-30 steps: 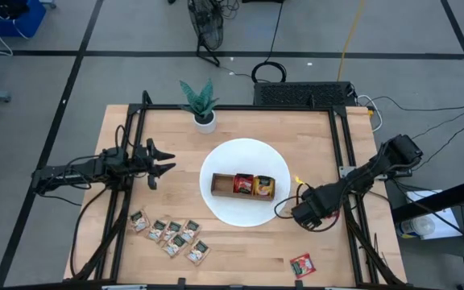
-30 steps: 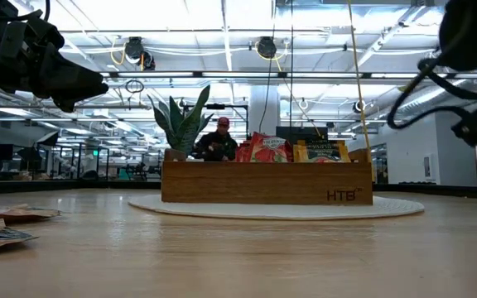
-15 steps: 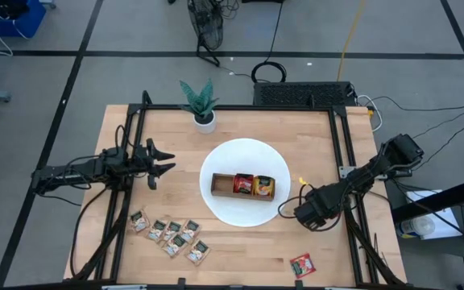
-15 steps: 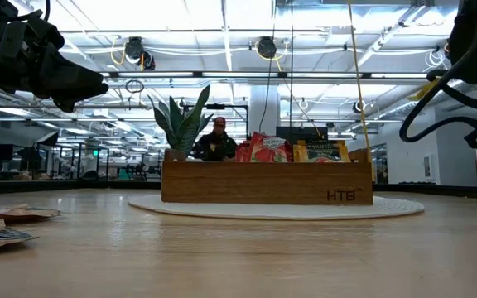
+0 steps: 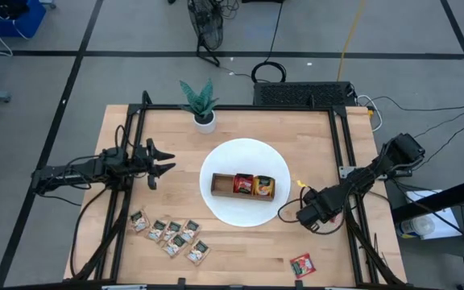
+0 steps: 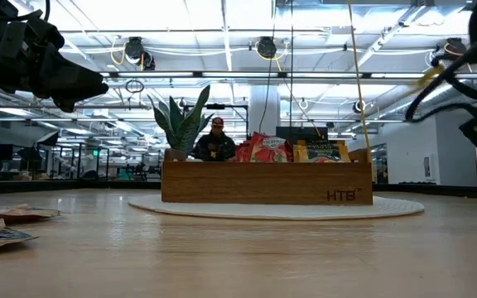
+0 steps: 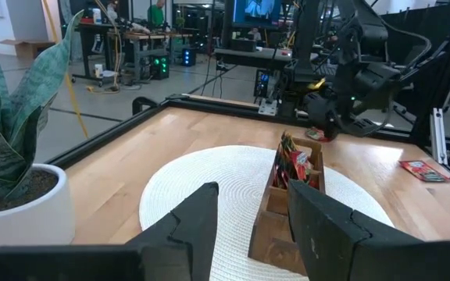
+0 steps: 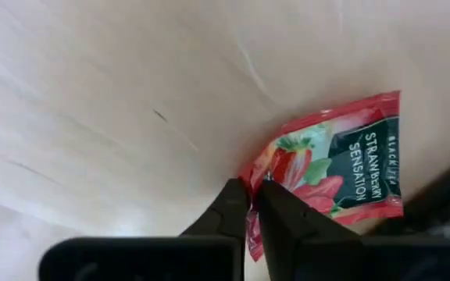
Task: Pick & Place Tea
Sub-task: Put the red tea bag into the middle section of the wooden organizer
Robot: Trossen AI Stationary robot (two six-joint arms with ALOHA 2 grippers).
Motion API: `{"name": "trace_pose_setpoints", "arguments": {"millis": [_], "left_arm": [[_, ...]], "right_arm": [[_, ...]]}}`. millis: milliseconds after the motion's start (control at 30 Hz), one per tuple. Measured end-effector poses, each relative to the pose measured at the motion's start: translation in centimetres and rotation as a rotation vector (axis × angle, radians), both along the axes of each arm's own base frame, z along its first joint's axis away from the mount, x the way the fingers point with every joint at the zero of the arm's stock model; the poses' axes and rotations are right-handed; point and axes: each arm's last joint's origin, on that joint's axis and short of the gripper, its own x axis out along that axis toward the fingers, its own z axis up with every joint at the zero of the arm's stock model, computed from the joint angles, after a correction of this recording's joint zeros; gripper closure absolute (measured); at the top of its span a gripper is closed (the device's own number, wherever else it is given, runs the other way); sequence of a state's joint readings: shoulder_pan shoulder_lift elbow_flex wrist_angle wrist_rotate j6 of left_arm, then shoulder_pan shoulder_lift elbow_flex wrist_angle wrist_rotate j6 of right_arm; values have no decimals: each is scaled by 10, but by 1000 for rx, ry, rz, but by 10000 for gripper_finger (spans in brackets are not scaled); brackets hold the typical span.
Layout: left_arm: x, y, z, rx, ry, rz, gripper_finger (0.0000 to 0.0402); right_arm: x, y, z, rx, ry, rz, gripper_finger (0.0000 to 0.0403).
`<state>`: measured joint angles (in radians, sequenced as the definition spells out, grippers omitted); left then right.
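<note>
Beside plate (image 5: 216,165), right pincer (image 5: 307,217) closed on red sachet; another red sachet (image 5: 302,264) apart.

High view straight down; low view level at tabletop; both share wooden tray (image 5: 243,186), also left wrist's.

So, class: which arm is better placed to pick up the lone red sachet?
Right. The right end effector, down at the table near the lone sachet, is shut on another red one, which shows large in its wrist view. The left end effector, open, waits across the white plate, nearer the beige sachets.
</note>
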<state>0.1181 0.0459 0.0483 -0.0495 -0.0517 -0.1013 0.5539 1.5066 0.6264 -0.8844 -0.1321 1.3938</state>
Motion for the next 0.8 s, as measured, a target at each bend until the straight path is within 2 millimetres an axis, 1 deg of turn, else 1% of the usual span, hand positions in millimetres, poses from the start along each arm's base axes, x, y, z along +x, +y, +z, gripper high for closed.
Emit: {"name": "trace_pose_setpoints", "arguments": {"millis": [100,233,300,367,433,533,600,667,733,800], "left_arm": [[0,0,0,0,0,0,245],[0,0,0,0,0,0,245],[0,0,0,0,0,0,245],[0,0,0,0,1,0,245],[0,0,0,0,-1,0,245],[0,0,0,0,0,0,245],[0,0,0,0,0,0,245],[0,0,0,0,0,0,245],[0,0,0,0,0,0,245],[0,0,0,0,0,0,245]], "right_arm": [[11,10,9,-96,-136,76,396],[26,27,29,-273,-348,190,400],[41,40,46,-346,-541,208,401],[50,51,61,-423,-706,231,402],[56,59,68,-519,-843,291,402],[74,71,81,-632,-1089,350,402],[86,73,85,-688,-1148,424,402],[103,72,87,-708,-1195,480,402],[117,68,88,-723,-1218,531,402],[131,61,84,-742,-1210,563,402]]}}
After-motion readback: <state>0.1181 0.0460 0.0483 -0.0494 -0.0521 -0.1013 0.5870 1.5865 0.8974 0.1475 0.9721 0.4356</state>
